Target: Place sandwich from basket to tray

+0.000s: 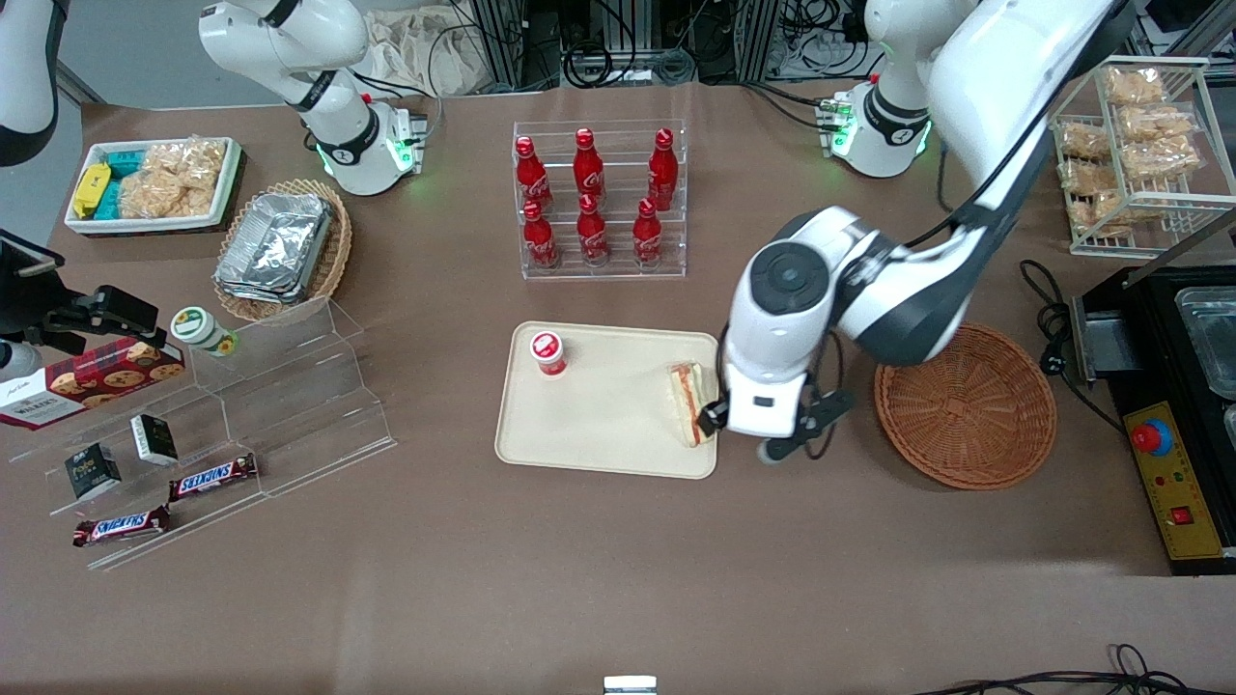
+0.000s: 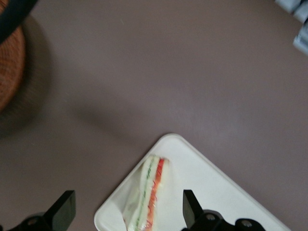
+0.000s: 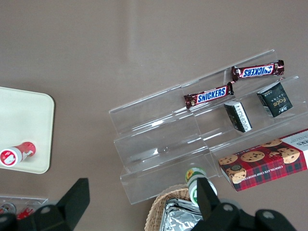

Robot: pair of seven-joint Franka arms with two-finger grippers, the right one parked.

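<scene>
One sandwich (image 1: 688, 403) lies on the tray (image 1: 599, 439), close to the tray edge that faces the basket (image 1: 966, 405). It rests on its side, red and green filling stripes showing along one face. In the left wrist view the sandwich (image 2: 147, 195) sits near a rounded corner of the tray (image 2: 216, 192), clear of both gripper fingers.

Gripper (image 1: 719, 410) hangs directly above the sandwich, fingers spread wide; the left wrist view shows the two dark fingertips (image 2: 65, 209) well apart on either side of the wedge, touching nothing. Judgement: sandwich looks released, and the wide spread is what lets the fingers lift away without dragging the bread.

Basket stands on the table (image 1: 618, 579) toward the working arm's end, beside the tray but apart from it, and nothing shows inside it. Its woven rim (image 2: 9, 72) also appears in the left wrist view.

Placement near the tray edge likely follows from the shortest carry out of the basket. It also keeps the wedge well apart from the small red-capped cup (image 1: 548, 352), which lies on the same tray toward the parked arm's end.

Task reads as essentially done. Remaining concern, as a judgement: the wedge sits close to the low rim, so a sideways brush from a finger could nudge it off. A straight lift seems safest.
</scene>
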